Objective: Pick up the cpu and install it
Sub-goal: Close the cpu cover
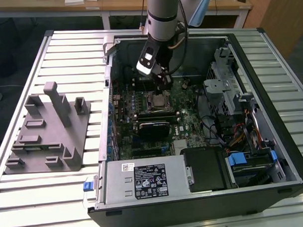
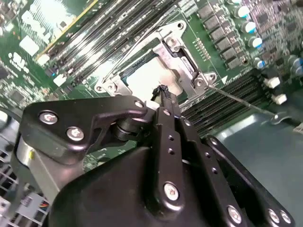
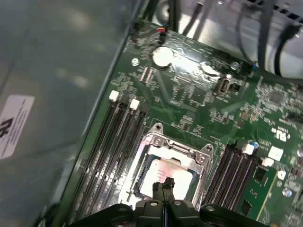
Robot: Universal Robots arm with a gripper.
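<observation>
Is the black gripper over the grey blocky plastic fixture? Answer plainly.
No, in the exterior view the gripper hangs inside the open black computer case, well apart from the grey fixture.

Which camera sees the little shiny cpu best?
The first wrist view: the cpu lies in its socket, seen from above. The second wrist view shows it glared white; the exterior view shows it small.

arm [image 1: 163,13] reaches into the open case [image 1: 194,207], gripper [image 1: 164,85] just over the socket [image 1: 158,102]; grey fixture [image 1: 47,132] lies apart at the exterior view's left.
</observation>
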